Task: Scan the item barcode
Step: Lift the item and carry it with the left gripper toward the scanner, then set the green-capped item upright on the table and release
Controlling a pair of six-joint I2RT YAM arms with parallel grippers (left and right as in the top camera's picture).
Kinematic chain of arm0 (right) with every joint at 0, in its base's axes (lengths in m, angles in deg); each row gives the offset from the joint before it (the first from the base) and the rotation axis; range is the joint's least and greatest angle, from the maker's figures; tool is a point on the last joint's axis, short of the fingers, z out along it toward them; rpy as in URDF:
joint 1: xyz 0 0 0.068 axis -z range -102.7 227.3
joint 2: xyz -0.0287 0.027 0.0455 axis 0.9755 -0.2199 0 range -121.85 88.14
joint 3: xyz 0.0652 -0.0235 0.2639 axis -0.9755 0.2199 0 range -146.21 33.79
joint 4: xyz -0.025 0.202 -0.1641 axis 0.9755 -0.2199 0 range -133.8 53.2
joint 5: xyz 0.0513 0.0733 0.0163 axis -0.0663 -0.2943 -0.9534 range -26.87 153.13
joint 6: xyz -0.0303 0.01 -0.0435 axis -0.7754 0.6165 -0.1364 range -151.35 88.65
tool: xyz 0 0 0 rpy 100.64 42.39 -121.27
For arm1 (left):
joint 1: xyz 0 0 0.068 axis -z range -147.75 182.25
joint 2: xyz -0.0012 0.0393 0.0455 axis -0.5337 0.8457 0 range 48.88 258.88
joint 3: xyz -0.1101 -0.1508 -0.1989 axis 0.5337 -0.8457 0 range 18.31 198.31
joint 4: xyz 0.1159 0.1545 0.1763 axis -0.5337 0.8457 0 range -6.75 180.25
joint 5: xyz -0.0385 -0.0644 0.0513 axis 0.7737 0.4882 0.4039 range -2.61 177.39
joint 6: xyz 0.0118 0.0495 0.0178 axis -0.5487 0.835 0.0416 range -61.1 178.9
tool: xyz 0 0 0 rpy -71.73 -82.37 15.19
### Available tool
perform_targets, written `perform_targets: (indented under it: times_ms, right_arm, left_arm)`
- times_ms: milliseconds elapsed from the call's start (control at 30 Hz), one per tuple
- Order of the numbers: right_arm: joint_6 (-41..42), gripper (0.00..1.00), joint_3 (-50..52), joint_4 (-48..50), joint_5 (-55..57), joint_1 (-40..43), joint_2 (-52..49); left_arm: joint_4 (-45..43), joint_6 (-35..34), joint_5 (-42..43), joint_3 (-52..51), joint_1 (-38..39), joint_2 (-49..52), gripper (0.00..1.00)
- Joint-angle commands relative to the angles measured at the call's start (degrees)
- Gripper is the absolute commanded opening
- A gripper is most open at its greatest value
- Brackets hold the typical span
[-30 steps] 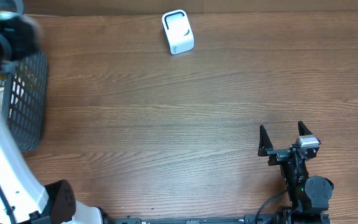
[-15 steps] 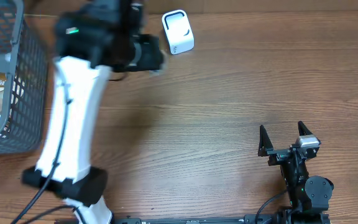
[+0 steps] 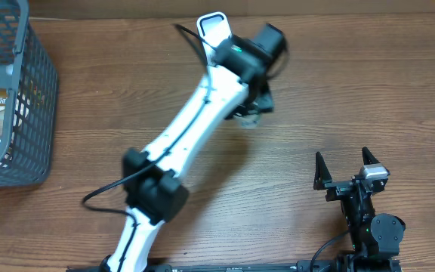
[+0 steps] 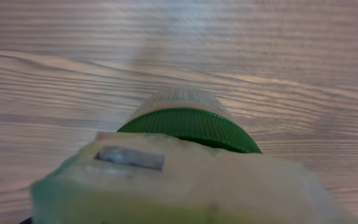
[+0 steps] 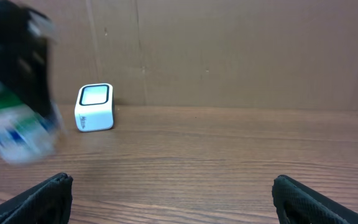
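Bottle (image 5: pixel 18 134) — now near scanner (image 5: pixel 95 109)

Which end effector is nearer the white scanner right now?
Left. The left end effector, gripping a bottle, hangs just right of the scanner. The right end effector sits open, far away at the front of the table.

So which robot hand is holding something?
The left gripper: it is shut on a green-capped bottle, up by the white scanner. The right gripper is open and empty.
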Motion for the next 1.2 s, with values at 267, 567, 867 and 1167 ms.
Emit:
perform_targets:
  times_ms: [267, 567, 867, 1167]
  right_arm:
    - [-0.04, 1.00, 0.61, 0.17, 0.57, 0.13, 0.50]
    - [-0.04, 1.00, 0.61, 0.17, 0.57, 0.13, 0.50]
    - [-0.04, 1.00, 0.61, 0.17, 0.57, 0.13, 0.50]
    - [-0.04, 1.00, 0.61, 0.17, 0.57, 0.13, 0.50]
  left_arm:
    - [-5.92, -11.37, -9.68, 0.13, 7.69, 7.56, 0.26]
    - [-9.49, -12.72, -9.11, 0.11, 9.68, 13.07, 0.28]
    - [-10.58, -12.70, -9.25, 0.11, 9.70, 14.21, 0.51]
    - [-9.88, -10.08, -9.09, 0.11, 10.14, 14.36, 1.00]
